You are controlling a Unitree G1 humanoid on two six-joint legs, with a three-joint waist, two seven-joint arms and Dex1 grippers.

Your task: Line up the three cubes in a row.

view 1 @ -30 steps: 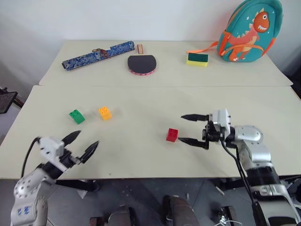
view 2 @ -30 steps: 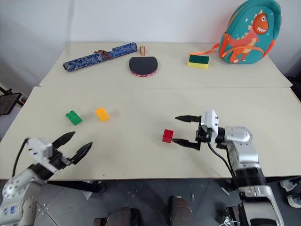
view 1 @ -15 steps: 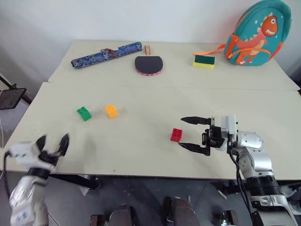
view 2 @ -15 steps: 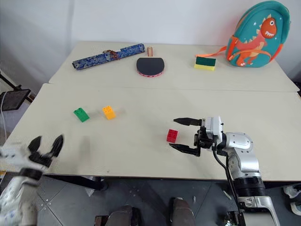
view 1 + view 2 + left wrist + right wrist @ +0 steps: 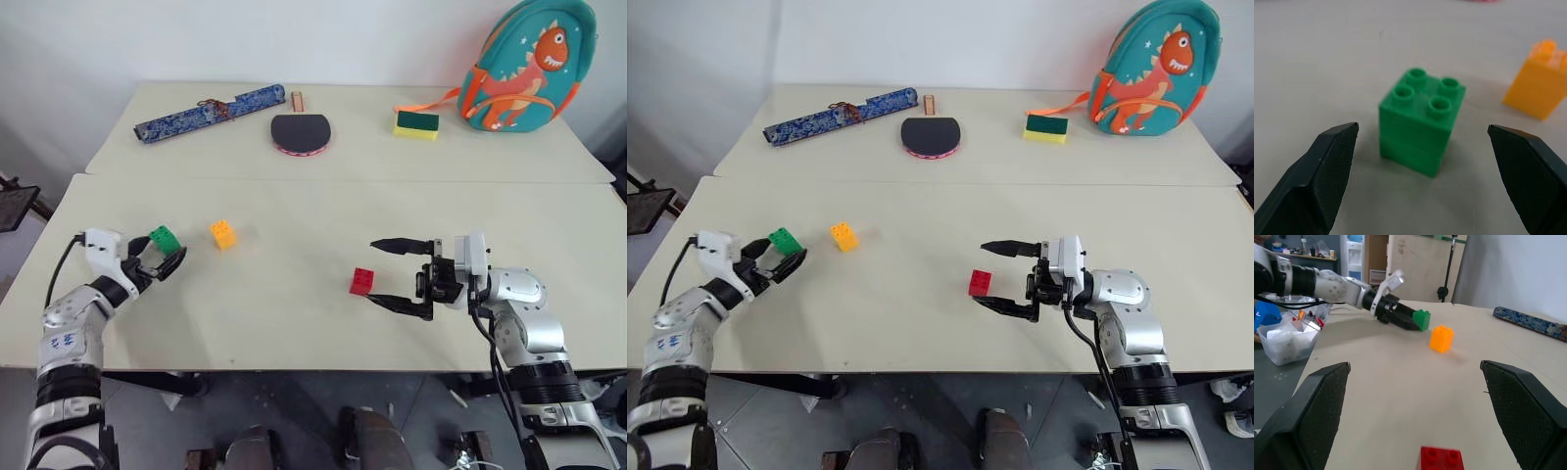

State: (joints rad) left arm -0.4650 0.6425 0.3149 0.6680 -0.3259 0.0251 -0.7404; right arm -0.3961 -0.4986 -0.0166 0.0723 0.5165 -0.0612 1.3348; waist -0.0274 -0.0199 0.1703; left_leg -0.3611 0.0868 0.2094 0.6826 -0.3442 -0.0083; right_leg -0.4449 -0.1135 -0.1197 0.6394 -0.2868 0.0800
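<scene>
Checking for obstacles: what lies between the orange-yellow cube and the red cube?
Only bare tabletop between the orange-yellow cube and red cube, seen in both eye views.

red cube (image 5: pixel 1441 459) between the right gripper's (image 5: pixel 1415 411) fingers is cut by the frame bottom; orange-yellow cube (image 5: pixel 1539 80) past the left gripper (image 5: pixel 1422 142) is blurred, edge-clipped.

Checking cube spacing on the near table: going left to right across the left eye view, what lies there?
Left end effector around green cube → orange-yellow cube → red cube → right end effector.
</scene>
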